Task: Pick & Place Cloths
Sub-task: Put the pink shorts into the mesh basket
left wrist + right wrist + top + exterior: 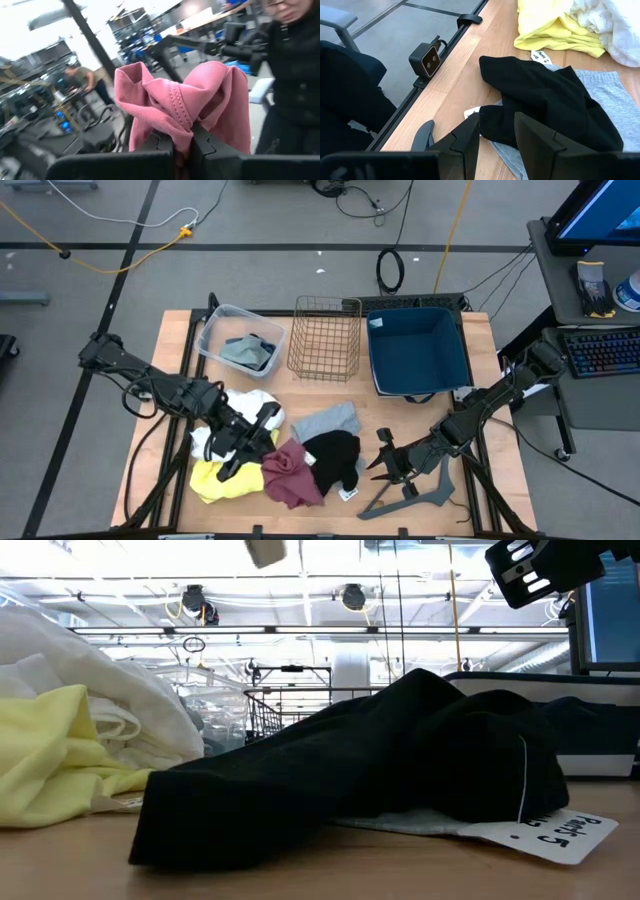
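Note:
My left gripper [266,442] hangs over the heap of cloths at the table's near left, shut on the maroon cloth [292,473], which fills the left wrist view [185,105]. Around it lie the white cloth [255,404], the yellow cloth [222,480], the light grey cloth [328,422] and the black cloth [335,458] with its paper tag [545,830]. A blue-grey cloth [250,352] lies in the clear tub. My right gripper [378,460] is partly open above the table; its fingers stand at the black cloth's right edge [500,120] without touching it. My left gripper pinches a bunched fold of the maroon cloth [182,135] between its two fingers, several layers thick. The fingers come from the table's left, roughly level. The cloth bulges out past the fingertips, slack and crumpled. Whether its lower end rests on the other cloths, I cannot tell.
A clear plastic tub [215,330], a wire basket [325,335] and a blue bin [418,352] stand in a row along the far edge. A grey clothes hanger [412,498] lies on the table under my right arm. A camera [426,59] sits at the near edge.

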Robot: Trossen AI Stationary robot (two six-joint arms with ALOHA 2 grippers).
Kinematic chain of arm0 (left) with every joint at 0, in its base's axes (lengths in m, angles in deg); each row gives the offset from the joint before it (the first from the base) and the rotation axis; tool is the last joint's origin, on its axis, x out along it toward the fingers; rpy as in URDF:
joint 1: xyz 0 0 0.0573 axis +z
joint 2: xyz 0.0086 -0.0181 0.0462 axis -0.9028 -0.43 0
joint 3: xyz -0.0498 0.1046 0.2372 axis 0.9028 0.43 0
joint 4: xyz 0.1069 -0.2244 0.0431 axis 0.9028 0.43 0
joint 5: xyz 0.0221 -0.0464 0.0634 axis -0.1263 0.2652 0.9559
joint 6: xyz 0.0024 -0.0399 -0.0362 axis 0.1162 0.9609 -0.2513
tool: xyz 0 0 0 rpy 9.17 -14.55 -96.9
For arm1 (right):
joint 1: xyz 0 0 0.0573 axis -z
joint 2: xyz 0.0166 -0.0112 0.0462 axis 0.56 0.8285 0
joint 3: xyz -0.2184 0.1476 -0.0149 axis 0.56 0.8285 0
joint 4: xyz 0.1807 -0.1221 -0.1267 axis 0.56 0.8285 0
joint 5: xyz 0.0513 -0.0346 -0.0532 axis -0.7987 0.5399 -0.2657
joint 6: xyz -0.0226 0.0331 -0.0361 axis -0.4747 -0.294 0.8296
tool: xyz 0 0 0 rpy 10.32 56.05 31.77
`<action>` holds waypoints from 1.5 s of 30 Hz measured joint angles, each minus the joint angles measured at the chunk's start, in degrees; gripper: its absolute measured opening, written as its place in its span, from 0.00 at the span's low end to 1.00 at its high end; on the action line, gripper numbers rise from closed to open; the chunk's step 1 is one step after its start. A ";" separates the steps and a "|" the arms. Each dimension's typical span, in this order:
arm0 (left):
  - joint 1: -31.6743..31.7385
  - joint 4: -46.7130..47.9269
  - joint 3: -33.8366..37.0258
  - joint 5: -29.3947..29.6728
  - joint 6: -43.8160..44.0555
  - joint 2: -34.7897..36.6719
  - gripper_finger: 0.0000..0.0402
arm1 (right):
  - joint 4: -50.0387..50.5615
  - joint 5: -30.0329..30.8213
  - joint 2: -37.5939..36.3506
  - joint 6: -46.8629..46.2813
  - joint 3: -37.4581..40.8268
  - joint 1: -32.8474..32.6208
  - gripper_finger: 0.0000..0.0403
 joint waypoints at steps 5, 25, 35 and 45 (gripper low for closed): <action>-0.01 -0.05 0.00 -4.31 -1.78 0.00 0.02 | 0.00 0.00 0.00 0.37 0.00 0.00 0.29; -2.08 0.86 0.00 -22.24 -22.91 0.00 0.01 | 0.00 0.17 0.01 1.54 0.00 0.00 0.29; -3.26 0.92 0.00 -22.26 -23.72 -0.01 0.02 | 0.02 0.20 0.00 1.53 0.00 0.00 0.29; -3.23 -2.68 0.00 -15.21 -14.93 -0.23 0.02 | 0.00 0.20 0.00 1.44 0.00 0.00 0.29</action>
